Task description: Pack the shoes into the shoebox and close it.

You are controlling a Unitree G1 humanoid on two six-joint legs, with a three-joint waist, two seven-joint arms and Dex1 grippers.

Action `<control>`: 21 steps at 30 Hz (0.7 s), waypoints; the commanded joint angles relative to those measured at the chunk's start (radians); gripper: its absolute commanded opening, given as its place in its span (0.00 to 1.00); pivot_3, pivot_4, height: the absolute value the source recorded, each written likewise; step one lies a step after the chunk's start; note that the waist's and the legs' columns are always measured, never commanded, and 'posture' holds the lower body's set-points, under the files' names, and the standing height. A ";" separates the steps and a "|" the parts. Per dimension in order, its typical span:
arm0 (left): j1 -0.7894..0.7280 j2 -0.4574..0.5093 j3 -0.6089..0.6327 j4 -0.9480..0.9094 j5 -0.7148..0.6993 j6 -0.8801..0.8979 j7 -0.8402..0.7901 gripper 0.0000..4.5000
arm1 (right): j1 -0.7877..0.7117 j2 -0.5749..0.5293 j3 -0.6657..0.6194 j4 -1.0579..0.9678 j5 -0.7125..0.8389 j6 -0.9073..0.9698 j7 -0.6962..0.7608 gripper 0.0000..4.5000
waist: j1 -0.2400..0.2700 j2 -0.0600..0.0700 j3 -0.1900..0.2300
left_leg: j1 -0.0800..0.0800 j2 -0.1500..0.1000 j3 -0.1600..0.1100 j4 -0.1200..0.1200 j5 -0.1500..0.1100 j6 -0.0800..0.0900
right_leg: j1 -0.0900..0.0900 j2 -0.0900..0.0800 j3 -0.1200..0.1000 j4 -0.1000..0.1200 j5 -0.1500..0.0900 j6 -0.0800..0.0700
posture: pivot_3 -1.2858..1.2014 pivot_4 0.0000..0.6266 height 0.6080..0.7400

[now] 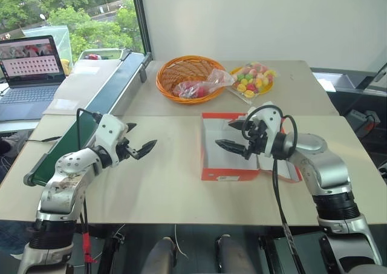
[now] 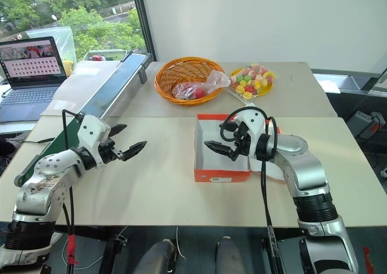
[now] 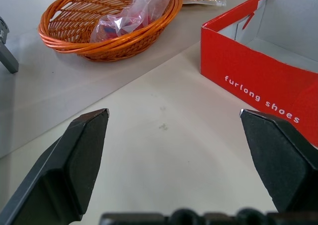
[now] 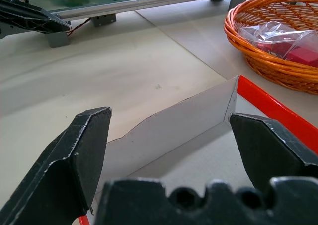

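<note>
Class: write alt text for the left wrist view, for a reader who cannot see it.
The left tool hangs open over a pale table, holding nothing. Ahead stands an open red shoebox, white inside, lettered "furlong shoes". Beyond it sits an orange wicker basket holding a plastic bag.

You can read "furlong shoes" in white lowercase letters along the red outer side wall of the shoebox (image 3: 258, 81), in the left wrist view. The small white label on its front end wall, toward six o'clock, is too small to read.
</note>
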 commanded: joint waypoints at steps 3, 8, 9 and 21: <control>-0.018 0.000 0.016 -0.012 -0.031 0.000 -0.027 1.00 | -0.038 -0.006 -0.015 -0.073 0.014 0.025 -0.025 0.99 | 0.000 0.000 0.000 | 0.000 0.000 0.000 0.000 0.000 0.000 | 0.000 0.000 0.000 0.000 0.000 0.000 | 0.52 0.24 1.00; -0.014 0.012 0.018 -0.030 -0.059 0.037 -0.051 1.00 | -0.039 -0.012 -0.017 -0.083 0.022 0.038 -0.025 0.99 | 0.000 0.000 0.000 | 0.000 0.000 0.000 0.000 0.000 0.000 | 0.000 0.000 0.000 0.000 0.000 0.000 | 0.52 0.24 1.00; -0.014 0.011 0.021 -0.032 -0.062 0.036 -0.052 1.00 | -0.040 -0.012 -0.017 -0.082 0.023 0.039 -0.024 0.99 | 0.000 0.000 0.000 | 0.000 0.000 0.000 0.000 0.000 0.000 | 0.000 0.000 0.000 0.000 0.000 0.000 | 0.52 0.24 1.00; 0.028 -0.016 0.013 -0.082 -0.035 0.064 0.033 1.00 | -0.049 -0.009 -0.028 -0.075 0.070 0.074 0.000 0.99 | 0.001 0.000 0.000 | 0.000 0.000 0.000 0.000 0.000 0.000 | 0.000 0.000 0.000 0.000 0.000 0.000 | 0.52 0.24 1.00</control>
